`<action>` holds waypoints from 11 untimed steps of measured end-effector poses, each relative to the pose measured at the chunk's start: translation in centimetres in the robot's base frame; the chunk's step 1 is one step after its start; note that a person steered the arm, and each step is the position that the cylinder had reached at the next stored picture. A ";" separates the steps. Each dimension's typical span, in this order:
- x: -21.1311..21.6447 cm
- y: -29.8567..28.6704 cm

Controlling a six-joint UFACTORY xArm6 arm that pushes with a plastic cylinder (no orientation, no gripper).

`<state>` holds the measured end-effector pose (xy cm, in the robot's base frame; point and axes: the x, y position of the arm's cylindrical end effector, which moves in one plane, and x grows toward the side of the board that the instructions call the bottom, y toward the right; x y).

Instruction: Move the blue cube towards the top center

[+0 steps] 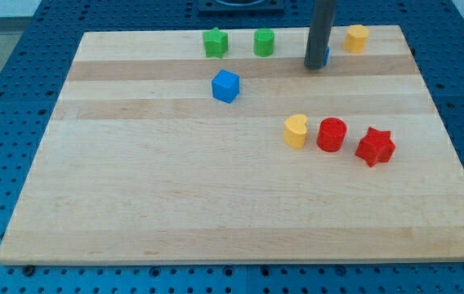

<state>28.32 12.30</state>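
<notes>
The blue cube (225,86) sits on the wooden board (175,188), left of centre in the upper part. My tip (314,68) rests on the board near the view's top, well to the right of the blue cube and apart from it. A second blue block (326,55) is mostly hidden behind the rod; only a sliver shows at its right side, and its shape cannot be made out.
A green star (214,42) and a green cylinder (264,42) stand at the top centre, left of the rod. A yellow block (356,37) is at the top right. A yellow heart (296,131), a red cylinder (331,135) and a red star (375,146) lie in a row right of centre.
</notes>
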 end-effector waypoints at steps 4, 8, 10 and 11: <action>6.2 -5.4; 8.5 -15.9; 6.8 -16.6; 6.4 -17.6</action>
